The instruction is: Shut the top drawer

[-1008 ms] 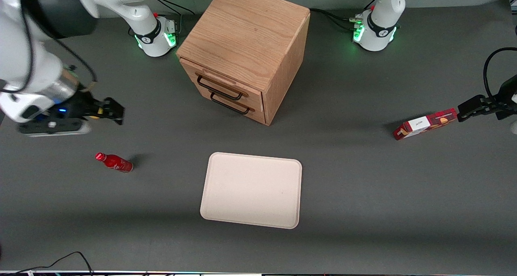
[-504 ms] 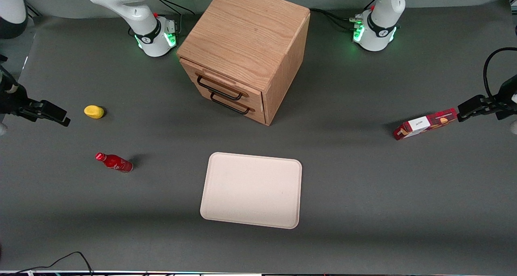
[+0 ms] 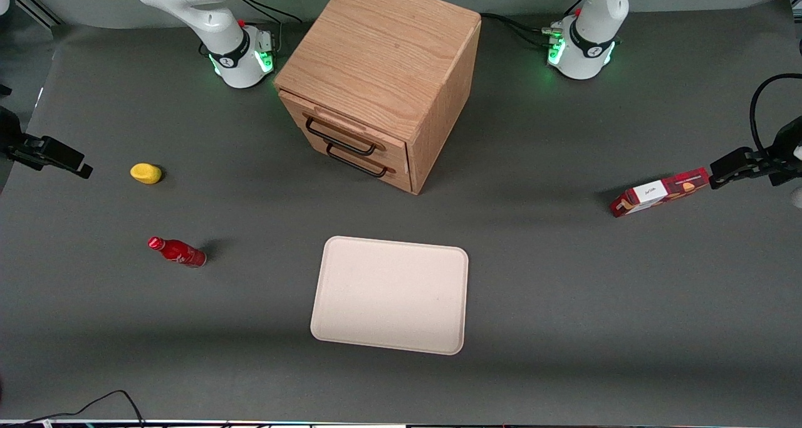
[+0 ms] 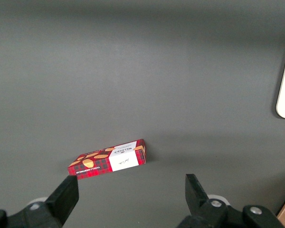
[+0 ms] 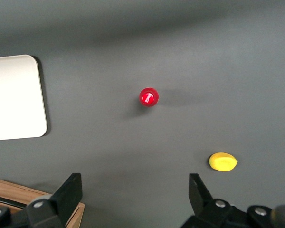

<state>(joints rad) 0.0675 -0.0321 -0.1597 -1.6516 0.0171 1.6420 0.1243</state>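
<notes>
Claw [image 5: 133,197] spread, empty, at working arm's table end; top drawer [image 3: 341,127] flush shut.

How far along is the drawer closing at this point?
Looks finished: the shallow light-oak top drawer with its black wire handle sits about flush in the wooden box cabinet. Nothing in hand: the right arm's claw hangs open and empty at the working arm's table end. Nothing visibly left.

Light-oak top drawer [image 3: 351,129] with black wire handle [image 3: 339,137]; black gripper [image 5: 133,199]; grey table [image 3: 564,277]; yellow lump [image 3: 146,173]; red bottle [image 3: 177,252]; cream tray [image 3: 390,294]; red tartan box [image 3: 659,192], white label.
</notes>
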